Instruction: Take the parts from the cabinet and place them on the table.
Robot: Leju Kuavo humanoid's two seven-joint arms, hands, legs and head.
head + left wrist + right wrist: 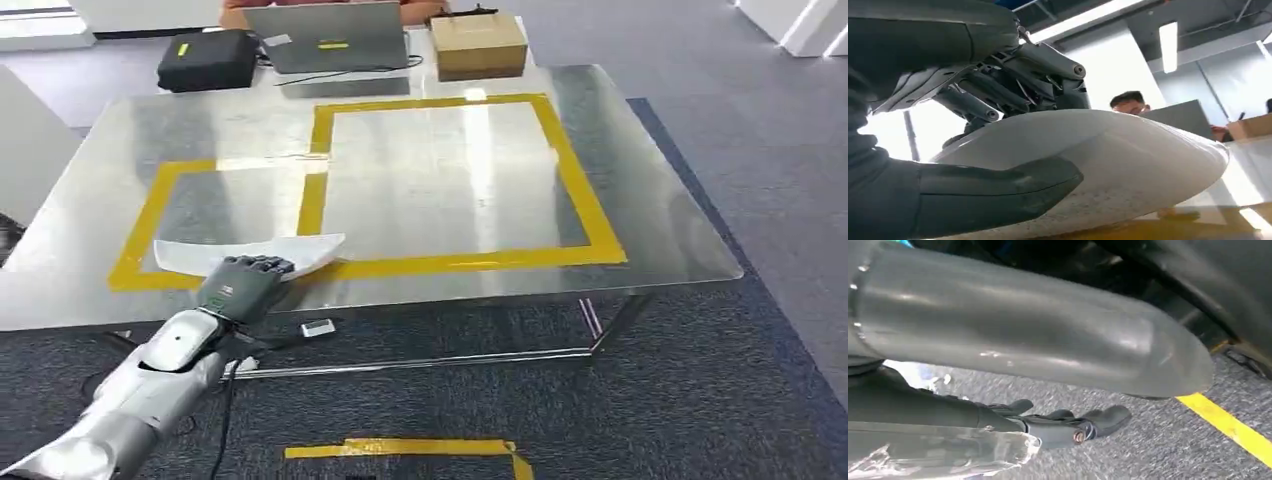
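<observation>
A white curved part [262, 251] lies low over the front left of the shiny metal table [650, 205], across the near edge of the smaller yellow tape rectangle [148, 228]. My left hand [243, 285] grips the part's near side. In the left wrist view the thumb [998, 192] runs under the white part [1133, 160] and the dark fingers [1013, 95] press on top. My right hand [1068, 425] hangs beside my body above the carpet, its fingers apart and holding nothing.
A larger yellow tape rectangle [575, 185] marks the table's middle. At the far edge stand a black case [208, 60], a laptop [330, 38] and a cardboard box [478, 45], with a person [1129, 102] behind. Yellow tape [410, 447] lies on the carpet.
</observation>
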